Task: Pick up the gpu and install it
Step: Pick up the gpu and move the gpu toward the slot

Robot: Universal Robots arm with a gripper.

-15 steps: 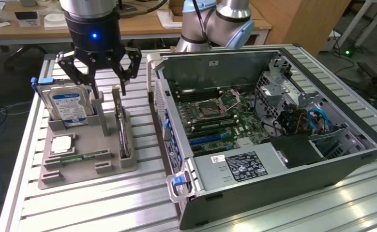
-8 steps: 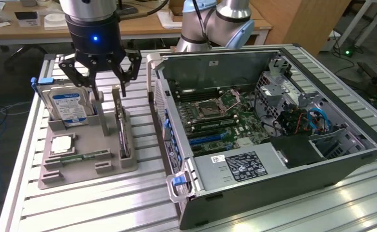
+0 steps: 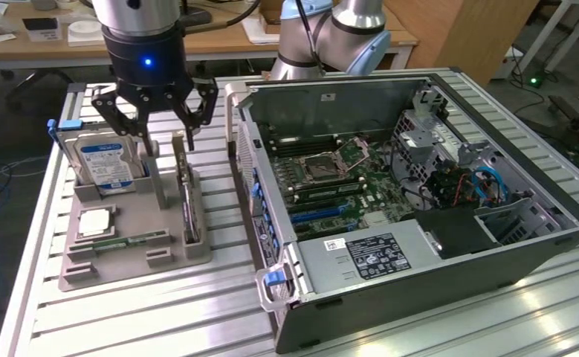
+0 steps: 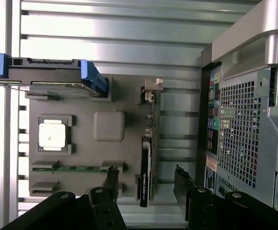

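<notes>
The gpu (image 3: 187,199) is a thin dark card standing on its edge in a slot along one side of the grey parts tray (image 3: 170,260). In the wrist view the gpu (image 4: 146,165) shows edge-on, and its near end lies between my two fingers. My gripper (image 3: 167,145) hangs open just above the card's far end, with a finger on either side and nothing held. From the wrist the gripper (image 4: 147,184) straddles the card without touching it. The open computer case (image 3: 398,201) stands beside the tray on the exterior view's right.
In the tray, a blue-labelled hard drive (image 3: 105,165) stands upright, with a processor chip (image 3: 93,222) lying flat and a green memory stick (image 3: 120,242) standing on its long edge. The case's perforated rear wall (image 4: 244,134) is close beside the tray. Everything rests on a ribbed aluminium table (image 3: 150,312).
</notes>
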